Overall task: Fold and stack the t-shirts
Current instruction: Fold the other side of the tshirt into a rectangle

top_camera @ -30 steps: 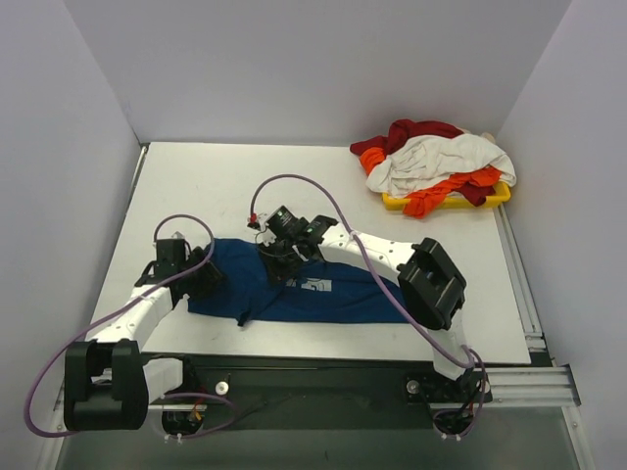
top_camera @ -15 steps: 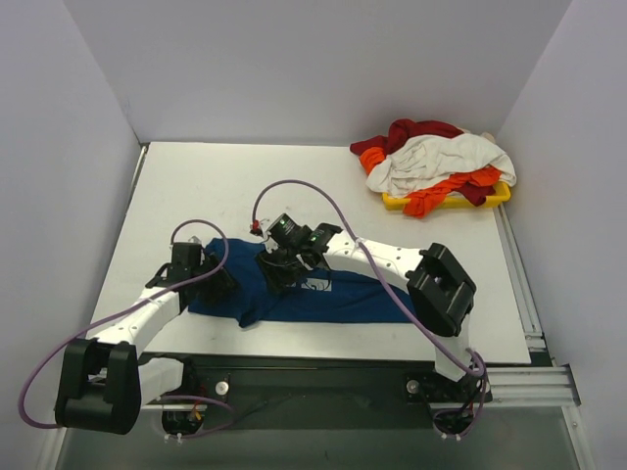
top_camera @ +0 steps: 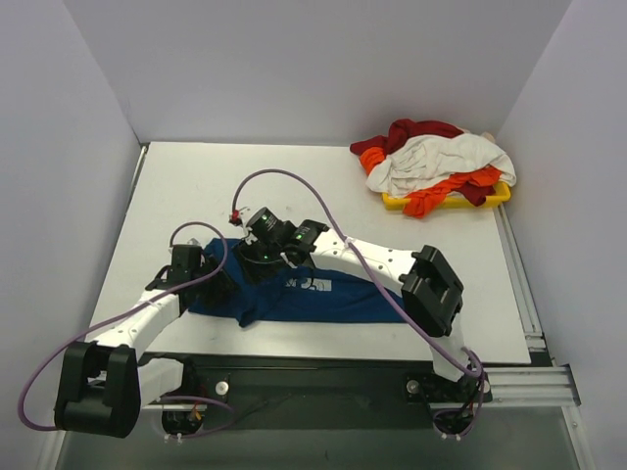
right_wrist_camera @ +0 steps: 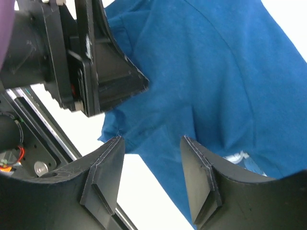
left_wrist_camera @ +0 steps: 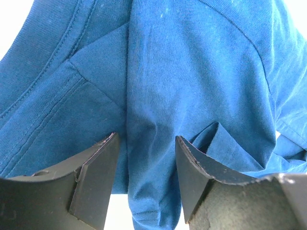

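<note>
A dark blue t-shirt (top_camera: 333, 299) lies flat across the near middle of the table, its pale print (top_camera: 315, 284) partly showing. My left gripper (top_camera: 214, 282) is open at the shirt's left end; in the left wrist view (left_wrist_camera: 146, 163) a raised fold of blue cloth (left_wrist_camera: 153, 143) runs between its spread fingers. My right gripper (top_camera: 257, 258) is open just above the shirt, close to the right of the left gripper. In the right wrist view (right_wrist_camera: 151, 167) it hovers over the blue cloth (right_wrist_camera: 201, 72), with the left gripper (right_wrist_camera: 96, 62) close by. Dark red, white and orange shirts (top_camera: 431, 157) lie heaped at the back right.
The heap of shirts rests on a flat yellow tray (top_camera: 498, 196) by the right wall. Walls close the table on the left, back and right. The table's near edge and its metal rail (right_wrist_camera: 29, 129) lie just below the shirt.
My right gripper has moved left over the shirt, closer to the left gripper. My left gripper shifted slightly right onto the shirt's left end, then stayed.
</note>
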You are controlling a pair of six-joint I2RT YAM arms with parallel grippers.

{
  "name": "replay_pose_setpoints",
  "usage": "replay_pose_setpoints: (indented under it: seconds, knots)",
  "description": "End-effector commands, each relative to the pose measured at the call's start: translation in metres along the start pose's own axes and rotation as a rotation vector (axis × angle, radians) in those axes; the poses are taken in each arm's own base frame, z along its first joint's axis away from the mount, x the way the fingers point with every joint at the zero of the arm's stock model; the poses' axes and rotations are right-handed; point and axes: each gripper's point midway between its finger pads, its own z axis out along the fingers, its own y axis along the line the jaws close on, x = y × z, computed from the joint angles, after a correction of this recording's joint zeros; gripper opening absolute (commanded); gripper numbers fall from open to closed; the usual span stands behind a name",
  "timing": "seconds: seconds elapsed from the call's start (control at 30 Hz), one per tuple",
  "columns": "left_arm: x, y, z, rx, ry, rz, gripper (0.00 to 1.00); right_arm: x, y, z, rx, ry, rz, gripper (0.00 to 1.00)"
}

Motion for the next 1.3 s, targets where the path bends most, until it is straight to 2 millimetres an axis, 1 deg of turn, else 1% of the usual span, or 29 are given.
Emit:
replay_pose_setpoints:
  seconds: [0.0, 0.07, 0.13, 0.27, 0.4, 0.57, 0.67, 0.83, 1.0, 1.13, 1.23, 1.27]
  knots:
    - [0.000, 0.005, -0.002, -0.016, -0.016, -0.001, 0.61, 0.007, 0.009, 0.017, -0.001, 0.042, -0.007, 0.50]
    - [0.001, 0.006, -0.003, -0.021, -0.014, 0.000, 0.61, 0.006, 0.014, 0.020, -0.019, 0.046, -0.005, 0.50]
    - [0.002, 0.007, -0.003, -0.021, -0.014, 0.000, 0.61, 0.012, 0.016, 0.026, -0.036, 0.067, -0.001, 0.50]
    - [0.003, 0.009, -0.003, -0.025, -0.013, -0.006, 0.61, 0.024, 0.010, 0.038, -0.020, 0.106, 0.016, 0.48]
    - [0.003, 0.009, -0.003, -0.026, -0.016, -0.006, 0.61, 0.034, -0.002, 0.045, 0.025, 0.133, 0.031, 0.48]
    - [0.003, 0.009, -0.003, -0.028, -0.015, -0.006, 0.61, 0.037, -0.020, 0.048, 0.098, 0.136, 0.032, 0.48]
    - [0.004, 0.010, -0.001, -0.025, -0.011, -0.006, 0.61, 0.043, -0.029, 0.048, 0.145, 0.153, 0.027, 0.47]
    - [0.004, 0.010, 0.000, -0.029, -0.009, -0.007, 0.61, 0.054, -0.039, 0.051, 0.181, 0.175, 0.022, 0.47]
    - [0.003, 0.009, -0.001, -0.026, -0.012, -0.006, 0.61, 0.062, -0.041, 0.059, 0.180, 0.204, 0.022, 0.44]
    - [0.003, 0.010, -0.001, -0.030, -0.013, -0.006, 0.61, 0.065, -0.041, 0.064, 0.175, 0.215, 0.014, 0.42]
    - [0.003, 0.010, -0.001, -0.032, -0.013, -0.008, 0.60, 0.067, -0.043, 0.066, 0.182, 0.221, 0.014, 0.37]
    - [0.003, 0.010, -0.001, -0.032, -0.013, -0.007, 0.61, 0.067, -0.044, 0.066, 0.186, 0.222, 0.013, 0.32]
